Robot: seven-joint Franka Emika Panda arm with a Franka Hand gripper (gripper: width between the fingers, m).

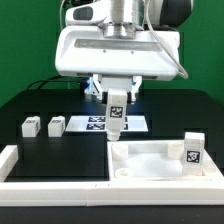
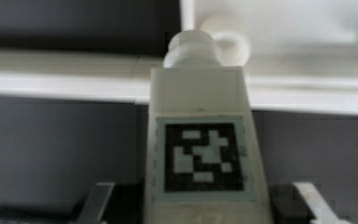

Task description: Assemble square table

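The arm [image 1: 115,45] reaches down at a tilt over the black counter [image 1: 65,150], its pincer [image 1: 116,96] pinching one upright leg block [image 1: 116,114] near the single tabletop slab [image 1: 145,168], while two loose leg blocks [image 1: 30,127] [image 1: 55,125] stand at the exterior view's left and a fourth leg block [image 1: 192,150] stands on the slab.

Robot lab, green bkgd [image 1: 20,40], black table [image 1: 40,100], tagged marker board [image 1: 85,124]

The leg block [image 1: 116,108] hides part of the marker board [image 1: 80,125], and the wrist view crops the end effector [image 2: 201,205]

Black table [image 1: 60,160]: two leg blocks [image 1: 30,127], marker board [image 1: 85,123], slab [image 1: 150,165], rail [image 1: 50,186].
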